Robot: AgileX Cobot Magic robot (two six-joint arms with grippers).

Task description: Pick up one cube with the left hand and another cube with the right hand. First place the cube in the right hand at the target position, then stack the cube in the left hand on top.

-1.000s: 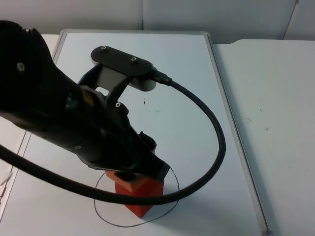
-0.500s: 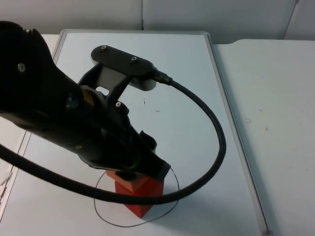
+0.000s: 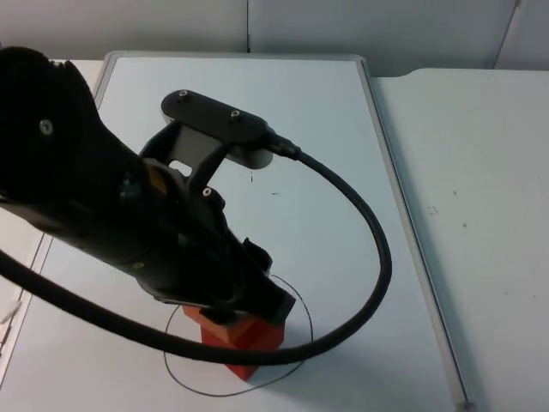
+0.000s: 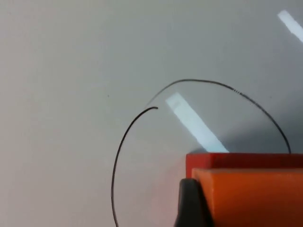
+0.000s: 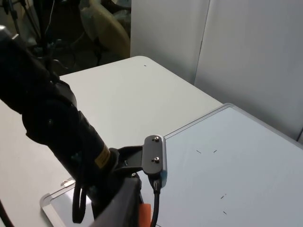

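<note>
Left tool (image 3: 230, 311) sits low over the drawn circle (image 4: 115, 165) in the lower middle of the top view. It is closed narrow on the upper cube (image 4: 251, 196), and a black fingertip (image 4: 189, 203) presses that cube's side. This orange-looking cube lies directly over the lower cube (image 4: 236, 160), whose red top edge peeks out just beyond it. Whether the two faces already touch cannot be told. The lower cube stands inside the circle on the white board (image 3: 343, 172) that covers the worktop.

The right tool hangs high and well back from the circle, and its arm waits.

Judging by how things lie, most of the task looks done. One cube is already at the target, so the right-hand placement seems finished. The second cube has been carried over it and is roughly lined up. What is left is to settle it fully, let go and draw the left arm away without nudging the stack.

Against the picture from a second ago, the left arm has sunk a little in the top view. It now covers more of the red stack, and the stack's visible corner sits slightly further left. The circle has not shifted.
</note>
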